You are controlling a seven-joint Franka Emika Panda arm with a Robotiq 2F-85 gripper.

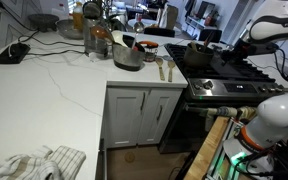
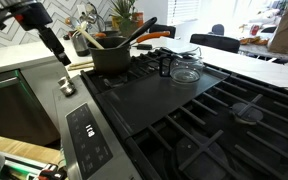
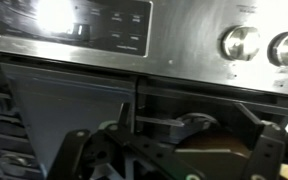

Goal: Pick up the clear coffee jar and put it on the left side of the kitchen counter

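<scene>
Where the clear coffee jar [image 2: 187,71] sits, a pot [image 2: 109,57] stands near.

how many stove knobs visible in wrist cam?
2. One knob sits at the upper right of the steel control panel; the other knob is beside it at the frame's right edge, partly cropped. More may be out of frame.

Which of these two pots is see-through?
The clear coffee jar, made of glass. The dark pot beside it is solid, with utensils sticking out.
</scene>
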